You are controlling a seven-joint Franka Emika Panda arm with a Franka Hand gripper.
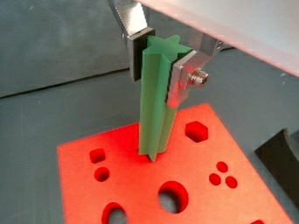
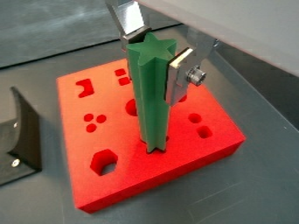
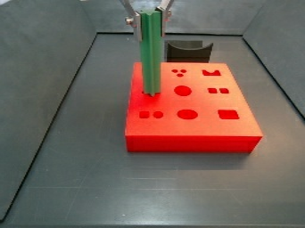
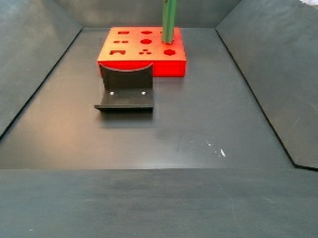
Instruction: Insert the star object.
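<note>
The star object (image 1: 156, 105) is a long green ridged peg, held upright. My gripper (image 1: 162, 59) is shut on its upper end, one silver finger (image 1: 181, 79) on each side, as both wrist views show (image 2: 158, 61). The peg's lower end meets the top of the red block (image 2: 187, 149) near one edge; how deep it sits in a hole I cannot tell. In a side view the peg (image 3: 149, 53) stands at the block's (image 3: 197, 125) far left part, under the gripper (image 3: 145, 11). In a side view the peg (image 4: 169, 20) rises out of frame above the block (image 4: 130, 58).
The dark fixture (image 4: 125, 93) stands on the floor beside the red block, also in a side view (image 3: 185, 49) and in both wrist views (image 2: 17, 131) (image 1: 281, 157). The block has several other shaped holes (image 3: 185, 114). Grey walls (image 3: 60, 89) enclose the dark floor.
</note>
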